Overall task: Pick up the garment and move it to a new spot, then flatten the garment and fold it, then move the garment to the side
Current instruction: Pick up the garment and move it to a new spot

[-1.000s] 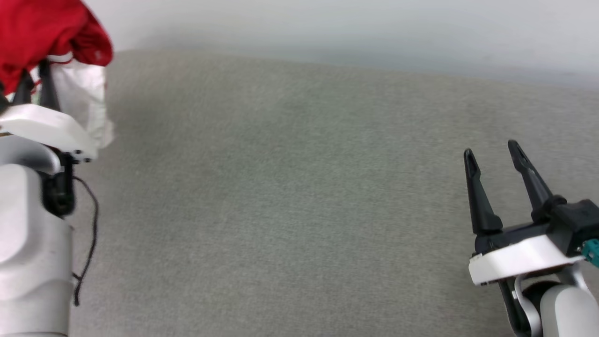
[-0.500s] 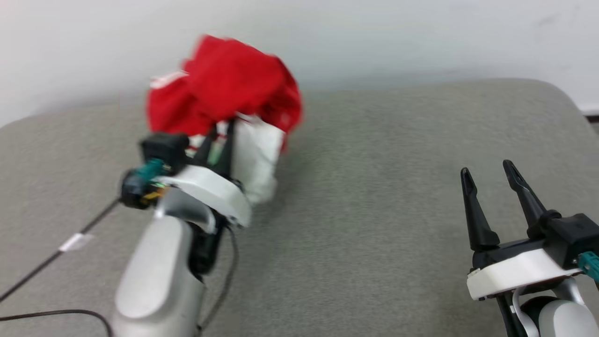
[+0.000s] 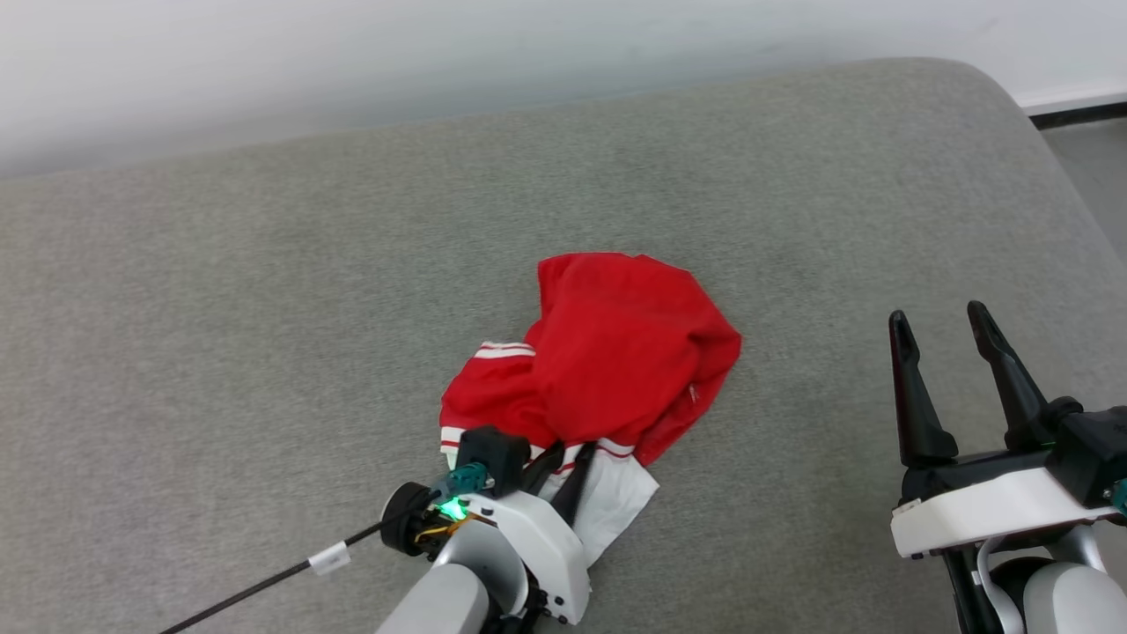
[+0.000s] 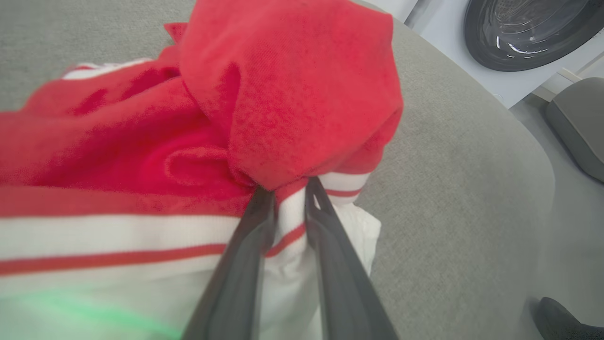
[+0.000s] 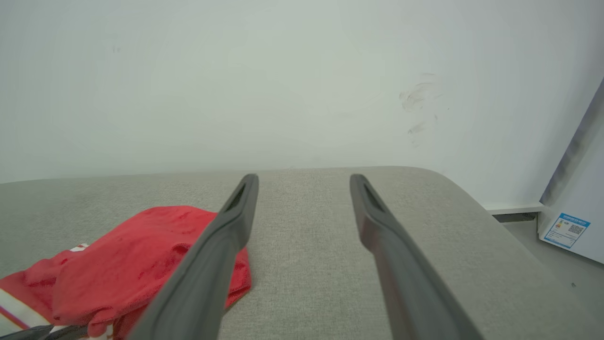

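Grey soft padding (image 3: 264,291) is stretching wide under a white wall (image 3: 352,53). On its middle the garment (image 3: 621,352) is lying in a crumpled heap, red on top, with a white striped sleeve (image 3: 616,497) poking out at the near edge. The left gripper (image 3: 562,456) is pinching that sleeve's cuff between its two dark fingers, which are squeezed almost together. The right gripper (image 3: 938,315) is waiting off to the side, fingers spread, with nothing between them. The cloth is looking light and floppy, so it is probably sagging wherever nothing is holding it. A hem or shoulder edge is looking like the best place to grab for spreading it flat.
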Controlling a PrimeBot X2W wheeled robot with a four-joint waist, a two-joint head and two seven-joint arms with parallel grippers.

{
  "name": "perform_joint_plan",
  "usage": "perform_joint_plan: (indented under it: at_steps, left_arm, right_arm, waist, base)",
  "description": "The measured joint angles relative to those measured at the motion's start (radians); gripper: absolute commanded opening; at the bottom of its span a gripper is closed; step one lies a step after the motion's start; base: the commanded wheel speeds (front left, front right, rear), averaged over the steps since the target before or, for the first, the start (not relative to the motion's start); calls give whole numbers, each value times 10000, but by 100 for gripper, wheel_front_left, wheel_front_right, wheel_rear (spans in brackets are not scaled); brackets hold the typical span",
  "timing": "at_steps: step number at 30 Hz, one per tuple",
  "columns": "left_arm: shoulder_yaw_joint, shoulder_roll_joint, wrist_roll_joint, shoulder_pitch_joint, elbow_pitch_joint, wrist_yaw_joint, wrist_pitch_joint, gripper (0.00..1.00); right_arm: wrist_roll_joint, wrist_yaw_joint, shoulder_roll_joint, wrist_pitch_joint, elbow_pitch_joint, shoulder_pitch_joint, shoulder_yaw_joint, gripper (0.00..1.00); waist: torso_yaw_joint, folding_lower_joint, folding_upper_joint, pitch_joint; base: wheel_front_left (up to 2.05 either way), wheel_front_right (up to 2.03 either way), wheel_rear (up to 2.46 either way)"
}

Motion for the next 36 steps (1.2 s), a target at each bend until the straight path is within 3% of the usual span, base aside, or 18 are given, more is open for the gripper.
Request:
perform_joint_plan:
  at_steps: [1, 7, 14, 23, 29, 36]
  left_arm:
    - [-148, -4, -4, -1, -48, 40, -128, 100]
    - [-644, -2, -25, -323, -849, 433, -1118, 100]
    - [-109, 29, -61, -327, -1685, 1151, -1946, 100]
    - [1360, 1179, -213, 810, -2322, 2069, -2167, 100]
    - [1852, 1975, -207, 1602, -2897, 2220, -2194, 100]
    - [1818, 2188, -313, 2018, -3515, 2247, -1910, 100]
  right_arm:
    - [6, -2, 0, -10, 50, -8, -25, 100]
    - [-8, 0, 6, -90, 255, -50, -128, 100]
    - [-184, 0, 10, 105, 184, 138, -205, 100]
    - [-215, 0, 10, 378, -40, 665, -422, 100]
    - [-148, 0, 8, 533, -31, 977, -600, 100]
    - [-33, 0, 8, 706, -132, 1246, -660, 100]
  waist:
    - [60, 0, 0, 15]
    - [572, 0, 0, -243]
    - [1195, 0, 0, -916]
    - [1723, -1, 0, -1616]
    - [1860, 0, 0, -1891]
    - [1800, 0, 0, -1918]
  base:
    - [0, 0, 0]
    - [0, 0, 0]
    - [0, 0, 0]
    - [0, 0, 0]
    - [0, 0, 0]
    - [0, 0, 0]
